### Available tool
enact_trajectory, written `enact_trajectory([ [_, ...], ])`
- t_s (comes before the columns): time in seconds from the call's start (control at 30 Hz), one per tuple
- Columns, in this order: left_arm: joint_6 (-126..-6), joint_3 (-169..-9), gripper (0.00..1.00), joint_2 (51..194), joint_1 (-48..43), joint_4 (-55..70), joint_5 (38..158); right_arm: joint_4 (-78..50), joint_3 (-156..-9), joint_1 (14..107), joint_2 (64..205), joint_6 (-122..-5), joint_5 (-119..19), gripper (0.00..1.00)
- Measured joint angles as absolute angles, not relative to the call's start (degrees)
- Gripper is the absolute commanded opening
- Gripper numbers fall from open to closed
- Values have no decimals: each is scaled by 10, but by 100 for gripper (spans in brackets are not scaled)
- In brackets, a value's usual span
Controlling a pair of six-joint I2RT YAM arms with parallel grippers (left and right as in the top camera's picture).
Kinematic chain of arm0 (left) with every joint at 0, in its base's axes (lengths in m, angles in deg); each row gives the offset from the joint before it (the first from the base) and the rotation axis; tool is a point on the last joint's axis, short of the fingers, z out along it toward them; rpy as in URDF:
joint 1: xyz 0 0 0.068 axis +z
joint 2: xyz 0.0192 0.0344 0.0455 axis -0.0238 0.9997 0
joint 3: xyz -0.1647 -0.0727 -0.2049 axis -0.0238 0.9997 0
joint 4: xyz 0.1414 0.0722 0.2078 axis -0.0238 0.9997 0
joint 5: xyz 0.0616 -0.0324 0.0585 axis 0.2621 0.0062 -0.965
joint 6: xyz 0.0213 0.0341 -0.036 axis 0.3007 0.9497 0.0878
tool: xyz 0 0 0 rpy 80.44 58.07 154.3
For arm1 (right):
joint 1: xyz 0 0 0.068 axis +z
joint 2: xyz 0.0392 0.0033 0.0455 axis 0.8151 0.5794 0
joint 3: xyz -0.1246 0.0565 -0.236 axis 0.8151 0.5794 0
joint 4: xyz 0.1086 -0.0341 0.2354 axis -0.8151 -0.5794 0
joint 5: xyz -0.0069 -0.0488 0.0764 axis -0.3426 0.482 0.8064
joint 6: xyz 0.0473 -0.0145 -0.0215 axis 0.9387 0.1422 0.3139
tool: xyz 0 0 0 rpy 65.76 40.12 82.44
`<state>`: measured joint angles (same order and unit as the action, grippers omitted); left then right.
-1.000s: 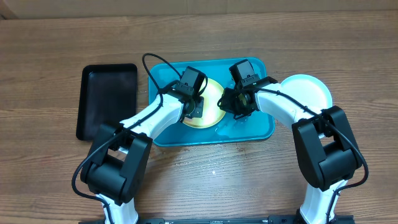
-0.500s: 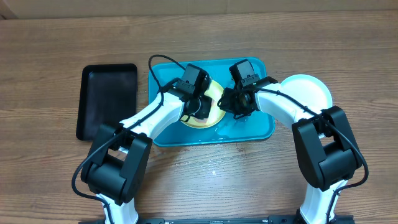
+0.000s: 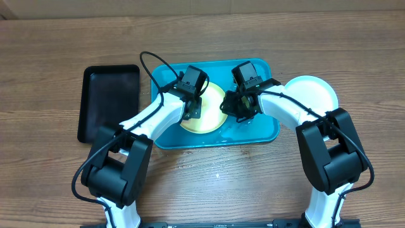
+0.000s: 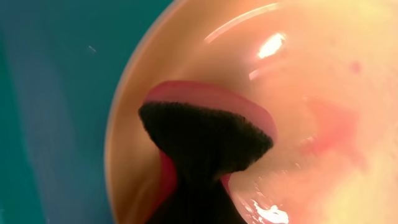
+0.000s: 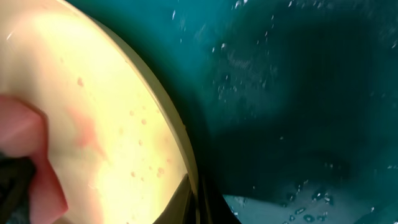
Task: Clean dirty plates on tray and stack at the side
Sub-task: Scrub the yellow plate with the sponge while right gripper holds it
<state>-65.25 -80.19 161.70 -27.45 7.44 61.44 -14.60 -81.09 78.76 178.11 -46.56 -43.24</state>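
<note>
Overhead: the yellow-green plate [image 3: 212,115] lies in the tray [image 3: 266,132], with the left tool [image 3: 193,109] above it and the right tool [image 3: 230,105] at its edge.
Left wrist: the left tool clamps a sponge [image 4: 205,140], which is pressed to the plate near a red smear [image 4: 336,132].
Right wrist: the right tool is closed on the rim, apparently to steady the plate for scrubbing.

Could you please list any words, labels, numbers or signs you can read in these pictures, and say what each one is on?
None: no text can be read in any view.
The teal tray, yellow plate, white plate, black tray and sponge show no print.
Any marking on the left arm or right arm is too small to tell.
</note>
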Motion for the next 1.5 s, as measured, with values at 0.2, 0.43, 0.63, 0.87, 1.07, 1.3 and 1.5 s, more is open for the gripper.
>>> enact_trajectory([
  [0.2,-620,-806,4,1617,-268,101,746,-182,-811,794,1781,-474,-413,4],
  [0.43,-612,-806,4,1617,-269,72,796,-182,-811,821,1780,-474,-401,4],
  [0.63,-632,-806,4,1617,-268,44,655,-183,-811,829,1781,-475,-392,4],
  [0.87,-659,-807,4,1617,-252,101,567,-180,-811,829,1781,-476,-389,4],
  [1.07,-633,-815,4,1617,-240,196,662,-177,-810,829,1781,-476,-388,4],
  [1.3,-540,-814,4,1617,-237,180,863,-176,-810,829,1781,-476,-388,4],
  [1.5,-517,-811,4,1617,-239,76,877,-176,-810,829,1781,-476,-388,4],
])
